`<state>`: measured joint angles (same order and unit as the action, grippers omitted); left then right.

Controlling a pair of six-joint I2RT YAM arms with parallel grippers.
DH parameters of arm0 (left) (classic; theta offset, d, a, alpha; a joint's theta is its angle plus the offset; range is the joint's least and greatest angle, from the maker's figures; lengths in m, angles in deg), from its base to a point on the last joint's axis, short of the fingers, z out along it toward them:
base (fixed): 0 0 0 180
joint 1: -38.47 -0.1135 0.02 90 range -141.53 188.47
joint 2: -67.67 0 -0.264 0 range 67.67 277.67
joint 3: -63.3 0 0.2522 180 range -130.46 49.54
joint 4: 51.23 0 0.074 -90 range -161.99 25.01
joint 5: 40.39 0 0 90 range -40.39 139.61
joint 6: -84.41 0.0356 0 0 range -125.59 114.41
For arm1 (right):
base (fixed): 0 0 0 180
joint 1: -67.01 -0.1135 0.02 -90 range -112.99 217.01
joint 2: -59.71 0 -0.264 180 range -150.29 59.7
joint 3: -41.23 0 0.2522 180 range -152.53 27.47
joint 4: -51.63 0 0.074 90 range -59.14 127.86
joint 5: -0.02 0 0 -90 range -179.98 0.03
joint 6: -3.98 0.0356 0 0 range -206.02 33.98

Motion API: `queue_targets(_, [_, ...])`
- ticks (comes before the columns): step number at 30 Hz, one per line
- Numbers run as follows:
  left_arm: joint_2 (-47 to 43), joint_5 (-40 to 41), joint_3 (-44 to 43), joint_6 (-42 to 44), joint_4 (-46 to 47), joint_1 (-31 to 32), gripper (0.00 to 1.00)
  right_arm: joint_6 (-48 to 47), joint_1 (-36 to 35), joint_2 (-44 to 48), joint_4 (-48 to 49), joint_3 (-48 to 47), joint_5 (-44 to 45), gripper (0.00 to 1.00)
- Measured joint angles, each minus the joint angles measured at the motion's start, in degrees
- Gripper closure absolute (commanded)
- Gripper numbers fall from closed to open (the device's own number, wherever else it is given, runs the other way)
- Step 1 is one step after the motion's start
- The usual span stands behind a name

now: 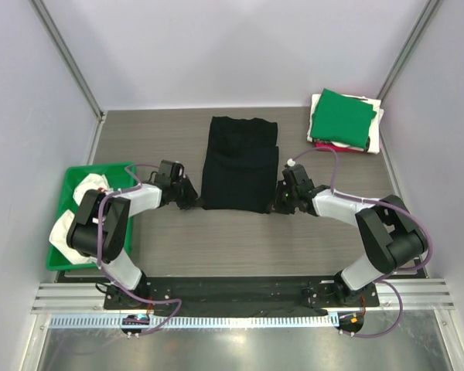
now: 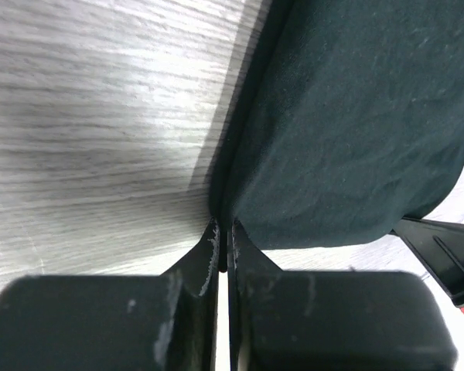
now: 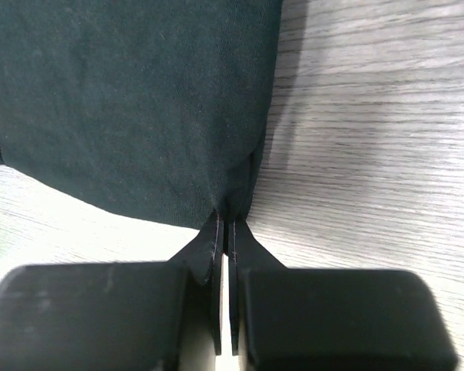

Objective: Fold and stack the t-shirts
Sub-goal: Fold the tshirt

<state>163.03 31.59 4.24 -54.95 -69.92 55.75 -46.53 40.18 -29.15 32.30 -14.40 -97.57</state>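
Observation:
The black t-shirt (image 1: 240, 163) lies partly folded in the middle of the table. My left gripper (image 1: 193, 198) is shut on its near left corner, with the cloth pinched between the tips in the left wrist view (image 2: 223, 232). My right gripper (image 1: 279, 202) is shut on its near right corner, and the black cloth (image 3: 139, 100) hangs from the tips (image 3: 227, 224) just above the table. A folded green t-shirt (image 1: 342, 116) lies on top of white and red shirts at the back right.
A green plastic tray (image 1: 60, 232) holding white cloth sits at the left edge. Grey walls close in the table at the left, back and right. The other arm's black gripper (image 2: 441, 251) shows at the right edge of the left wrist view.

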Motion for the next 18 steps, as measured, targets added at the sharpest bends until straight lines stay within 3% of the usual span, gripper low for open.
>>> queue_targets(5, [-4.9,2.3,1.2,-0.2,-3.2,2.5,1.0,0.3,0.0,3.8,-1.8,1.7,-0.2,0.99])
queue_targets(12, [-25.0,5.4,5.6,-1.6,-12.8,8.4,1.0,2.4,-1.9,19.8,-11.1,5.0,-0.9,0.99])
queue_targets(18, [-43.3,9.2,5.7,-4.5,-26.0,14.6,1.0,7.7,-10.8,33.3,-20.8,5.3,0.2,0.99])
